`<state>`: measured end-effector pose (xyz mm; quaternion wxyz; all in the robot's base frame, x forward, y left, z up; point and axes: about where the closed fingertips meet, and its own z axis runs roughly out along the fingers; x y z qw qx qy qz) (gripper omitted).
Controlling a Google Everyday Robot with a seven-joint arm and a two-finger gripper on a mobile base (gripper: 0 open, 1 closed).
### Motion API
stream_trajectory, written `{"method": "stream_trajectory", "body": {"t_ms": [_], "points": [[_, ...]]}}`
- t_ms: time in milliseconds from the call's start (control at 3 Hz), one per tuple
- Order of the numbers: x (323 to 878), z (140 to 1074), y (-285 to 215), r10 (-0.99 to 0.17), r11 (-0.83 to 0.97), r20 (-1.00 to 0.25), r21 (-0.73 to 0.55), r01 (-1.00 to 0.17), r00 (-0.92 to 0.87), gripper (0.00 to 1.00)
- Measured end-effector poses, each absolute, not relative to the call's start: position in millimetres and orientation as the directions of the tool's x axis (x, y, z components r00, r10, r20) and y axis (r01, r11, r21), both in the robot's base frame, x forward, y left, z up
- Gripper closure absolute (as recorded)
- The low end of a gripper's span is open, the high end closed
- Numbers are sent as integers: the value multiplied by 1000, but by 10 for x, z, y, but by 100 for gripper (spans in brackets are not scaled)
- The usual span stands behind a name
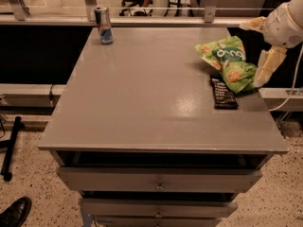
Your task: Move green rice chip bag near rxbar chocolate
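Observation:
The green rice chip bag (pixel 228 63) lies on the grey table (pixel 142 93) near its right edge. Its lower end touches the top of the rxbar chocolate (pixel 223 93), a dark flat bar lying just in front of it. My gripper (pixel 252 56) is at the bag's right side, past the table's right edge. It is open, with the pale fingers (pixel 266 66) spread wide. The lower finger is close against the bag's right edge and the upper finger points left above the bag.
A silver-blue can (pixel 103 25) stands upright at the table's far left corner. Drawers (pixel 158 179) sit under the tabletop. A rail with posts (pixel 208 6) runs behind the table. A shoe (pixel 14 213) is on the floor at the lower left.

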<state>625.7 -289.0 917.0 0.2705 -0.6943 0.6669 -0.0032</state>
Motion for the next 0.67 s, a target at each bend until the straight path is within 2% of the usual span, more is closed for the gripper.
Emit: {"method": "stream_trajectory", "body": {"t_ms": [333,667], "points": [[6242,9186,-2885,-926,40,-360,-386,-922,111,0],[5836,9576,-2743,-888,127,-442,-500,-857,126,0]]}}
